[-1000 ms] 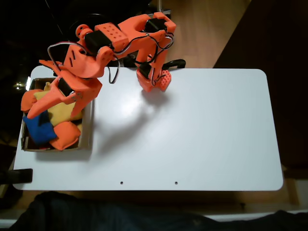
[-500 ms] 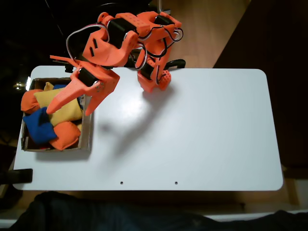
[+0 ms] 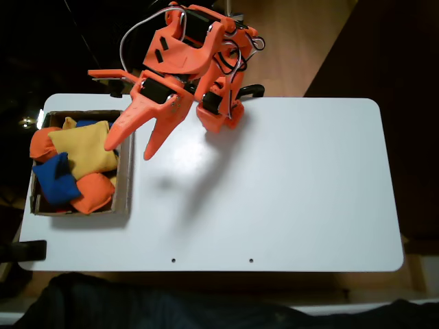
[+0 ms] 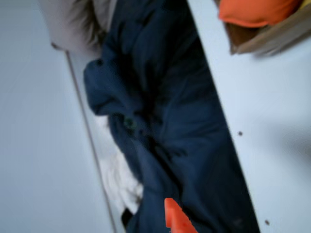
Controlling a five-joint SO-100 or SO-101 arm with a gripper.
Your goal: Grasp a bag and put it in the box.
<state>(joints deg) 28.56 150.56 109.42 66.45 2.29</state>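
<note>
In the fixed view the dark blue bag (image 3: 56, 179) lies inside the brown cardboard box (image 3: 125, 188) at the table's left end, among a yellow beanbag (image 3: 82, 147) and orange beanbags (image 3: 93, 192). My orange gripper (image 3: 129, 151) hangs open and empty above the box's right wall, its fingers pointing down-left. It touches none of the beanbags. The wrist view is blurred. It shows one orange fingertip (image 4: 176, 222) at the bottom edge, and a corner of the box (image 4: 272, 36) with an orange beanbag (image 4: 255, 10) at the top right.
The white table (image 3: 274, 185) spreads out to the right of the box. The arm's base (image 3: 219, 113) stands at the table's back edge. Dark blue cloth (image 4: 165, 121) lies past the table's front edge, which runs down the wrist view.
The gripper has risen a little and swung right, from over the beanbags to above the box's right wall. The blue bag stays in the box.
</note>
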